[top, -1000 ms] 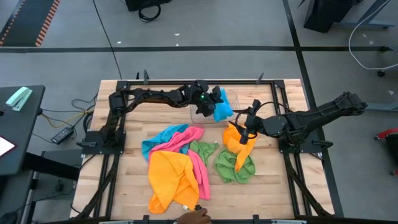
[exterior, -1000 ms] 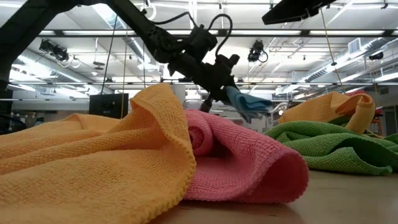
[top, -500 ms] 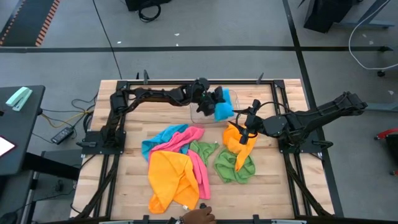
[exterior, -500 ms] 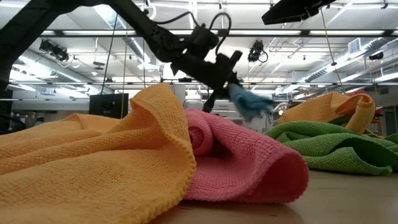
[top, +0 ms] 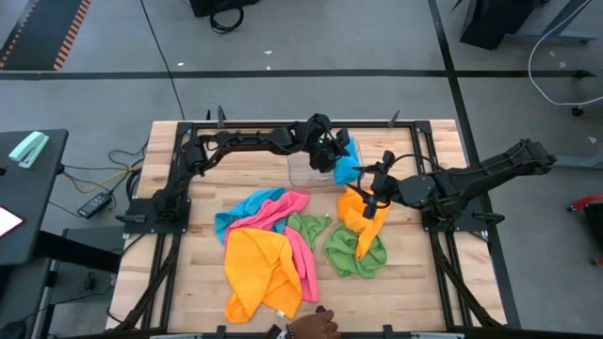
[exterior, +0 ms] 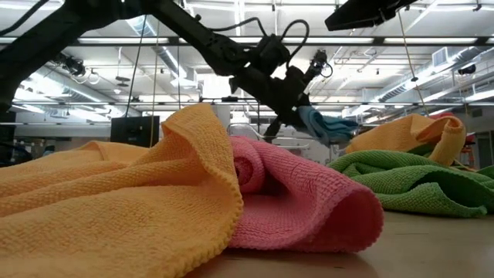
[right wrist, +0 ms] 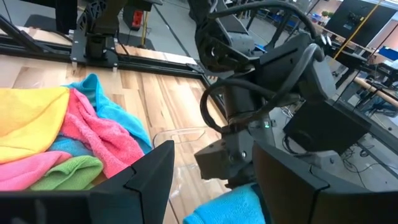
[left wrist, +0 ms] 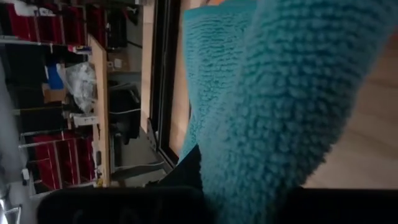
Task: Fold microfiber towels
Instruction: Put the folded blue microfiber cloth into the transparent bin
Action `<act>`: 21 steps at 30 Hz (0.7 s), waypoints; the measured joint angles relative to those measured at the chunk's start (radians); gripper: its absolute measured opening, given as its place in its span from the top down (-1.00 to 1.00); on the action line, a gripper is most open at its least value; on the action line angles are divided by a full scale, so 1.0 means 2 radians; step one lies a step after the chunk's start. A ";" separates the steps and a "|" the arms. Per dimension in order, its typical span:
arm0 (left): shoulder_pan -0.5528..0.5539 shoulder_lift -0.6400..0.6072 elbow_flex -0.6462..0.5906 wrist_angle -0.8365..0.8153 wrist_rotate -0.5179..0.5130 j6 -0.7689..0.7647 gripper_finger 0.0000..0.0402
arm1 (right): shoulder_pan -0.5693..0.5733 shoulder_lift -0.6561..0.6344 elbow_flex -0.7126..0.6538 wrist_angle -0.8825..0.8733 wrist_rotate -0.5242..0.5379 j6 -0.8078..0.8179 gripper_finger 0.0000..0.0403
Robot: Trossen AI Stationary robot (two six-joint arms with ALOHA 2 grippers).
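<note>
My left gripper (top: 332, 155) hovers over the far middle of the table, shut on a blue microfiber towel (top: 347, 169) that sticks out past its fingers (exterior: 328, 127). My right gripper (top: 374, 193) stands open just to the right of it, above an orange towel (top: 363, 215) heaped on a green one (top: 358, 252). In the right wrist view the blue towel (right wrist: 227, 208) shows low between its fingers; I cannot tell whether they touch. Orange (top: 254, 273), pink (top: 294, 235), blue (top: 240, 215) and green (top: 307, 229) towels lie piled at the near middle. My left gripper pinches the blue towel between its two fingers at a bunched end (left wrist: 249, 168); the towel itself fills the left wrist view and hides the exact place. The fingers slant down, coming from the table's left. The towel juts out bunched in several layers, clear of the table.
A clear plastic tray (top: 303, 171) sits on the table under the left gripper, its rim (right wrist: 180, 132) showing in the right wrist view. A person's hand (top: 316, 325) rests at the near edge. Black frame rails run along the table's sides.
My left gripper has carried the blue towel a little toward the table's right edge, closer to my right gripper. It has tipped somewhat, and the towel has swung with it, still clear of the table. The person's hand has crept along the near edge.
</note>
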 joint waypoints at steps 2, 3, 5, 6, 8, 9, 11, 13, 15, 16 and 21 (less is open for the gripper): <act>0.000 0.003 0.001 -0.003 0.000 0.002 0.78 | 0.000 0.000 0.000 -0.001 0.000 0.000 -0.12; 0.001 0.004 0.001 -0.010 0.000 0.002 0.77 | 0.000 0.000 0.000 -0.001 0.000 0.000 -0.12; 0.001 0.004 0.000 -0.022 0.000 0.004 0.77 | 0.000 0.000 0.000 -0.001 0.000 0.000 -0.12; 0.002 0.004 0.000 -0.028 0.000 0.004 0.77 | 0.000 0.000 0.000 -0.001 0.000 0.000 -0.12; 0.002 0.007 0.000 -0.033 0.000 0.004 0.79 | 0.000 0.000 0.000 0.000 0.000 0.000 -0.12; 0.002 0.009 0.000 -0.029 0.000 0.004 0.80 | 0.000 0.000 0.000 0.000 0.000 0.000 -0.12; 0.002 0.010 0.000 -0.032 -0.001 0.004 0.80 | 0.000 0.000 0.000 0.001 0.000 0.001 -0.12; 0.002 0.010 0.000 -0.030 -0.001 0.003 0.77 | 0.000 0.000 0.000 0.001 0.000 0.002 -0.12; 0.002 0.013 0.000 -0.024 -0.001 -0.001 0.73 | 0.000 0.000 0.000 0.002 0.000 0.003 -0.12; 0.002 0.015 0.000 -0.027 -0.002 -0.002 0.71 | 0.000 0.000 0.000 0.002 0.000 0.003 -0.12; 0.002 0.019 0.000 -0.026 -0.013 -0.003 0.54 | 0.000 0.000 0.000 0.002 0.000 0.004 -0.12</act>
